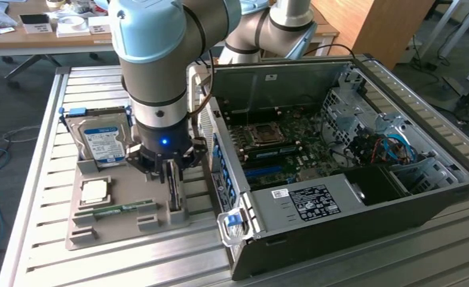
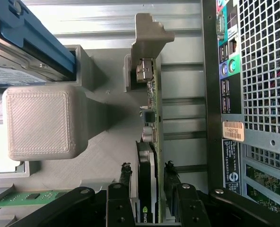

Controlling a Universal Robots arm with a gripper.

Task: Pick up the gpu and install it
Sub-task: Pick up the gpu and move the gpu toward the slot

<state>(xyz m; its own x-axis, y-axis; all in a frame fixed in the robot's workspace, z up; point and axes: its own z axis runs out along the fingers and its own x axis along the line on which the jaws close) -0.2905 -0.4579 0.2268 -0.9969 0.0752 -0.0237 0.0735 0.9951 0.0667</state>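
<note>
Grey tray holds the gpu on edge beneath the tool.

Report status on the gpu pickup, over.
End effector low, astride gpu. Card on edge, seated in grey holder. Computer case close alongside.

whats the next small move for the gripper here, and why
Probably close the gripper on the gpu. The card stands on edge in the grey holder, and the fingers straddle it, apparently with a sliver of gap each side, so nothing seems held yet.
</note>
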